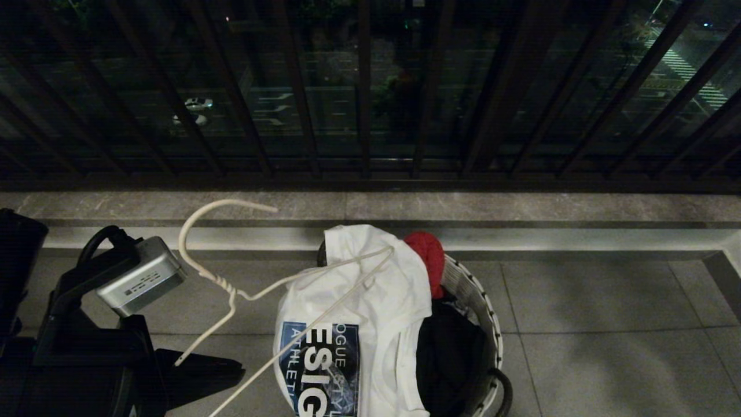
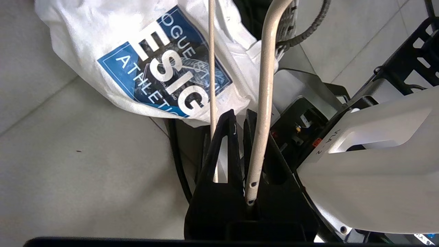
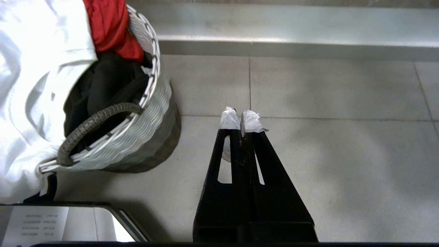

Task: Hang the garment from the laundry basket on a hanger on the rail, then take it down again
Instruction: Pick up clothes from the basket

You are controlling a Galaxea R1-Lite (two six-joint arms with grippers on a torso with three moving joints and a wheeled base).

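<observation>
The garment point(image 1: 370, 301), a white T-shirt with a blue chest print, lies draped over the near rim of the laundry basket point(image 1: 492, 324) on the floor. The white wire hanger point(image 1: 231, 289) is tilted, its hook up and to the left, and its far shoulder lies on the shirt near the collar. At lower left my left gripper point(image 1: 228, 368) is shut on the hanger's lower wire. In the left wrist view the hanger point(image 2: 267, 85) runs between the left gripper's point(image 2: 239, 115) black fingers, above the garment point(image 2: 113, 37). My right gripper point(image 3: 241, 120) hangs shut and empty over the tiles beside the laundry basket point(image 3: 151, 103). The rail is out of view.
A red cloth point(image 1: 427, 255) and a black garment point(image 1: 451, 353) sit inside the basket. Behind it are a low stone kerb point(image 1: 521, 208) and the dark balustrade point(image 1: 365, 116). Bare floor tiles point(image 1: 608, 324) stretch to the right.
</observation>
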